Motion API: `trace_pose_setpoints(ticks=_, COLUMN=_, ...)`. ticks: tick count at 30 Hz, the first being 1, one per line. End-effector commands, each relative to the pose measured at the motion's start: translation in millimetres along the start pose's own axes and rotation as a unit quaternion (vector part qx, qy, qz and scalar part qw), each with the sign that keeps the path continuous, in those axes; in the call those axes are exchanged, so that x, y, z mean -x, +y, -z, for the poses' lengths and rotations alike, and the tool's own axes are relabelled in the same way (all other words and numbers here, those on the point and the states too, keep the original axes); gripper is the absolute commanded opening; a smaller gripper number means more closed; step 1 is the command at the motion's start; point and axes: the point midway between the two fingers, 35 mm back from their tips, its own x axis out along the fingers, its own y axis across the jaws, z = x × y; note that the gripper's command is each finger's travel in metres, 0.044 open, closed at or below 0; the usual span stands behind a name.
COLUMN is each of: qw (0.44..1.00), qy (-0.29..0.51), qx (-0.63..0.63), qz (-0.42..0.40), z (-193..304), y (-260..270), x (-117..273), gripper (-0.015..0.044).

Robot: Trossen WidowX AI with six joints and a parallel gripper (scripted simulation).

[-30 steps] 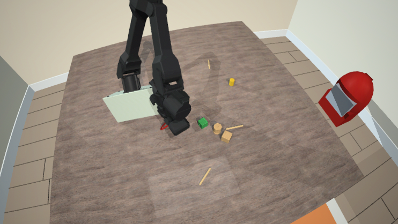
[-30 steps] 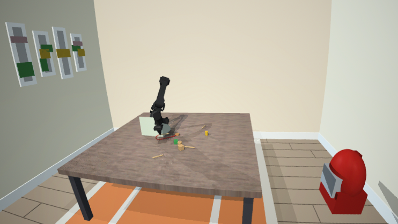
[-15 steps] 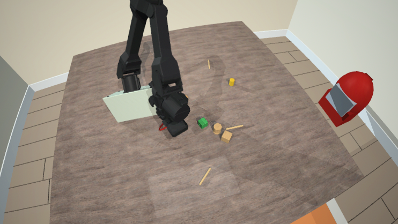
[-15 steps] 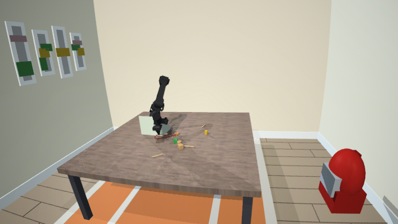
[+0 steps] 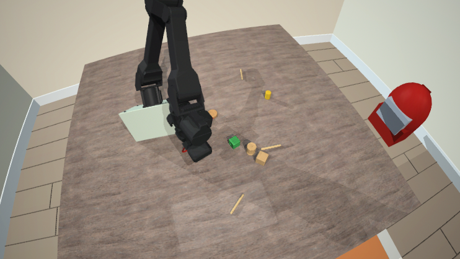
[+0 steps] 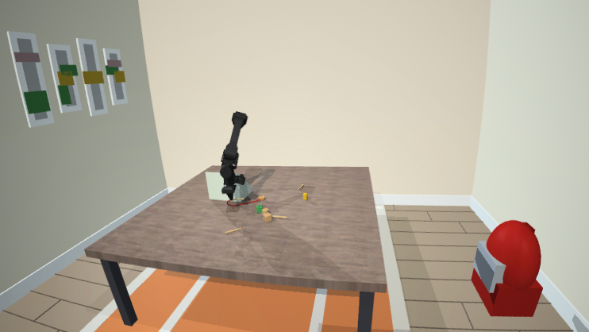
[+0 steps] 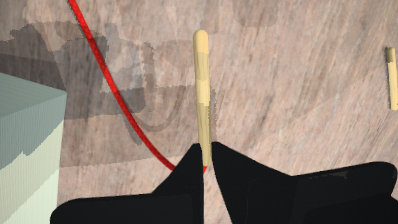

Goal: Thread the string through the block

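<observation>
My gripper (image 6: 230, 198) (image 7: 205, 149) is shut on the string's stick (image 7: 201, 75) (image 6: 238, 199) near its string end, low over the table. The stick points away from the fingers; the top view hides it and the fingertips behind the arm. The red string (image 7: 116, 92) (image 5: 184, 149) (image 6: 248, 202) curves from the fingers towards the round wooden button (image 5: 212, 113) (image 6: 261, 198). A wooden block (image 5: 262, 158) (image 6: 267, 217) stands on the table, right of the gripper in the top view. Its hole cannot be made out.
A pale green box (image 5: 146, 125) (image 6: 214, 187) (image 7: 30, 145) stands close beside the gripper. A green cube (image 5: 234, 142) (image 6: 259, 208) and a wooden cylinder (image 5: 251, 148) are near the block. Loose sticks (image 5: 271, 147) (image 5: 237, 204) (image 5: 241, 74) and a yellow cylinder (image 5: 268, 95) (image 6: 305, 196) lie farther off.
</observation>
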Motion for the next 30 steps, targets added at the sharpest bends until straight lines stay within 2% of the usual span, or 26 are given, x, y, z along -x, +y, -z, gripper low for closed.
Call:
trace_pose_setpoints(ticks=1, qw=1.000, qy=0.002, qx=0.000, qz=-0.004, z=6, y=1, x=-2, gripper=0.0000)
trace_pose_setpoints(ticks=30, qw=1.000, qy=0.004, qx=-0.001, qz=-0.006, z=44, y=3, x=-3, gripper=0.0000)
